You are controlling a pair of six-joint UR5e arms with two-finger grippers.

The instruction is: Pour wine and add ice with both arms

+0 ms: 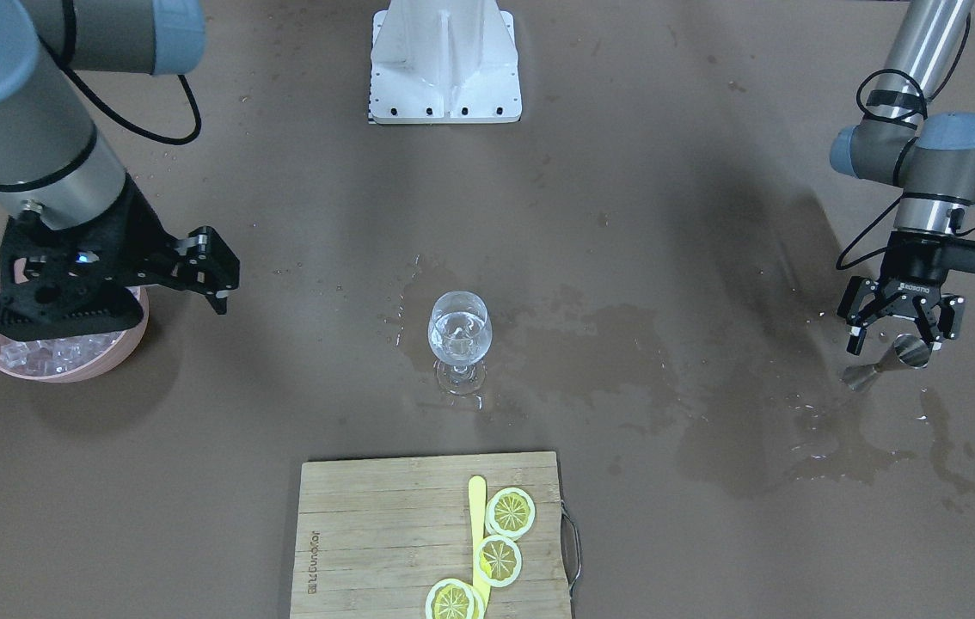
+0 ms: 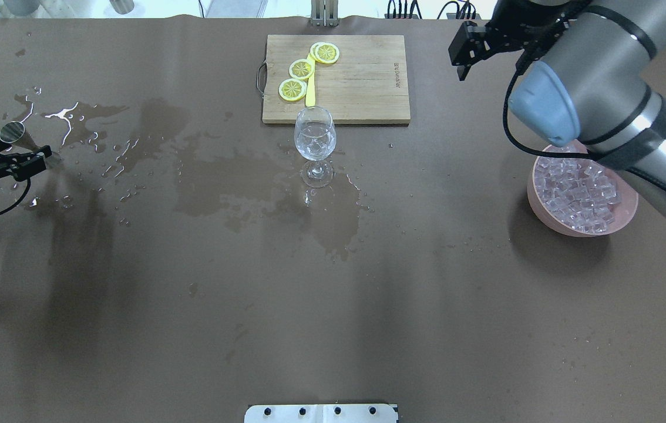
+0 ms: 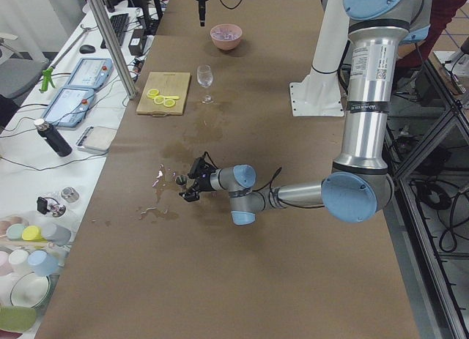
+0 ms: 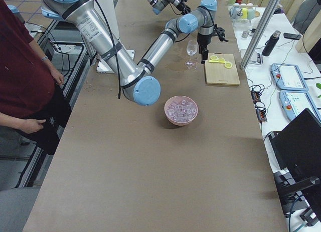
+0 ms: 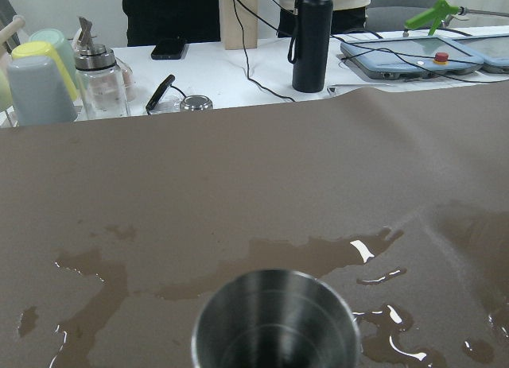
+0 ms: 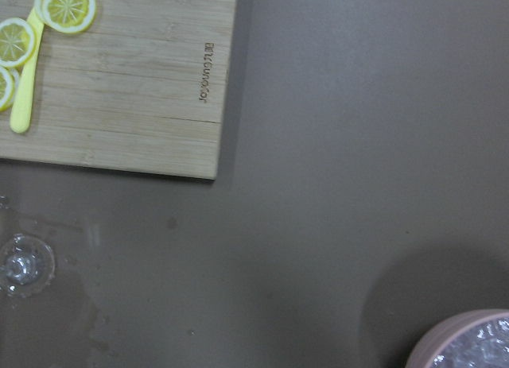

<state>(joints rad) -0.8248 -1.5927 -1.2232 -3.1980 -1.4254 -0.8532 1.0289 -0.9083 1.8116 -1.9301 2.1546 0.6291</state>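
Left end effector [image 1: 893, 337]: fingers spread, low over wet counter [image 1: 668, 215], far left; steel jigger [image 1: 892, 359] stands upright just ahead of it. Right end effector [image 1: 219, 292]: cannot tell if open or closed; raised beyond pink bowl [image 2: 544, 220] of ice [image 2: 579, 191], right side. Glass [image 1: 459, 331] mid-counter, clear contents.

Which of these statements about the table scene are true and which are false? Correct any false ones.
1. The wine glass stands upright on the table. True.
2. The pink bowl is empty. False: it holds ice cubes.
3. Several lemon slices lie on the cutting board. True.
4. The steel jigger stands next to the pink bowl. False: it is at the table's other end, by the left gripper.
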